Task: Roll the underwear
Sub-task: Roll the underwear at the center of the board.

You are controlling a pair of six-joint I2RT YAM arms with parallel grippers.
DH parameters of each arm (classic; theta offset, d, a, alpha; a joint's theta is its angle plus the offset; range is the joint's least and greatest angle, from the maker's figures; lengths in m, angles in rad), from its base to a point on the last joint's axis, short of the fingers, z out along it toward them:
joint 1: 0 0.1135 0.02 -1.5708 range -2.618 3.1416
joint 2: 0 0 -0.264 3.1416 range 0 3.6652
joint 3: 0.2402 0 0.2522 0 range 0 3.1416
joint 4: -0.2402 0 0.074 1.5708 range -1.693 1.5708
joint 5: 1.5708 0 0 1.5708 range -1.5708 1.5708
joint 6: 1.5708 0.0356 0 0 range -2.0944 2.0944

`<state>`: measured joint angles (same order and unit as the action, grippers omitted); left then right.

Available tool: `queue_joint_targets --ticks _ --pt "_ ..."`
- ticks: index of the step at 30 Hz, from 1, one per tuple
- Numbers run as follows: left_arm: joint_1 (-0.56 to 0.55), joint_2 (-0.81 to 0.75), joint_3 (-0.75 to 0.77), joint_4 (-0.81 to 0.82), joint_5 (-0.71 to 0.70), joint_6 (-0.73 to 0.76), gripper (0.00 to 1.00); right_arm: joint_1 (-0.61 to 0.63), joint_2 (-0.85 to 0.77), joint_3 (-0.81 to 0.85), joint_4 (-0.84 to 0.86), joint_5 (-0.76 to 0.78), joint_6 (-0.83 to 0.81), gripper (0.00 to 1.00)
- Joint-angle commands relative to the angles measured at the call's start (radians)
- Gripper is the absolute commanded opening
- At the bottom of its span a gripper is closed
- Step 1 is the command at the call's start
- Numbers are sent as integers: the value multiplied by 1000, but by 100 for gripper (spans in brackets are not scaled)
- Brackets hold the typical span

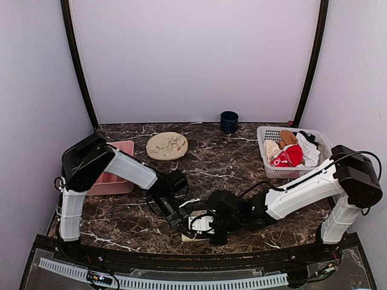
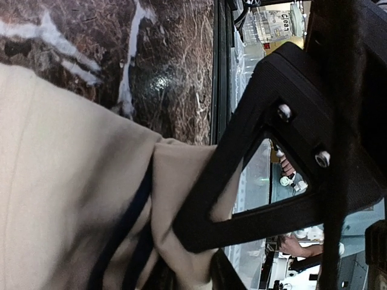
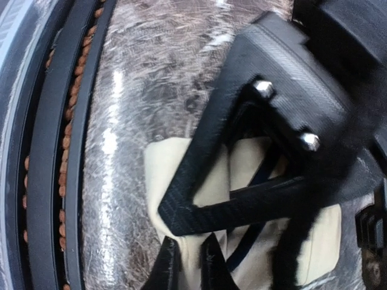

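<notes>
The underwear (image 1: 191, 235), cream fabric with thin dark trim, lies bunched on the marble table near its front edge, between both grippers. In the left wrist view the underwear (image 2: 66, 193) fills the left half, with the trim running through its folds. My left gripper (image 2: 190, 272) is slightly open around a fold of it. In the right wrist view the underwear (image 3: 166, 172) lies under the fingers, and my right gripper (image 3: 190, 260) is shut on its near edge. In the top view the left gripper (image 1: 181, 219) and right gripper (image 1: 210, 225) meet over the garment and hide most of it.
A white basket (image 1: 266, 166) of clothes with a red garment (image 1: 289, 156) stands at the right. A round beige plate (image 1: 167, 145) and a pink tray (image 1: 124, 148) are at the back left, a dark cup (image 1: 228, 122) at the back. The table's front rail (image 1: 181, 257) is close by.
</notes>
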<state>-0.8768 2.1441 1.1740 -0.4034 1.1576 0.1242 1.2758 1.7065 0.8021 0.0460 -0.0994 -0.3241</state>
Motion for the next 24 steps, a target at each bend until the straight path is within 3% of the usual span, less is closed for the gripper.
queue_joint_targets --ticks 1,5,8,12,15,19,24 --pt "17 11 -26 -53 -109 54 32 7 40 11 -95 16 38 0" --pt "84 -173 -108 48 -182 5 47 -13 5 -6 -91 -104 145 0" --pt "132 -321 -185 107 -272 -12 52 -46 -5 5 -105 -237 226 0" --pt "136 -532 -287 205 -500 -29 55 -119 -2 33 -88 -429 340 0" --pt "132 -694 -365 276 -595 -41 59 -192 25 40 -40 -596 420 0" --pt "37 -814 -418 274 -700 39 65 -270 129 89 -15 -818 492 0" --pt "-153 -836 -463 334 -884 78 65 -310 230 101 46 -918 549 0"
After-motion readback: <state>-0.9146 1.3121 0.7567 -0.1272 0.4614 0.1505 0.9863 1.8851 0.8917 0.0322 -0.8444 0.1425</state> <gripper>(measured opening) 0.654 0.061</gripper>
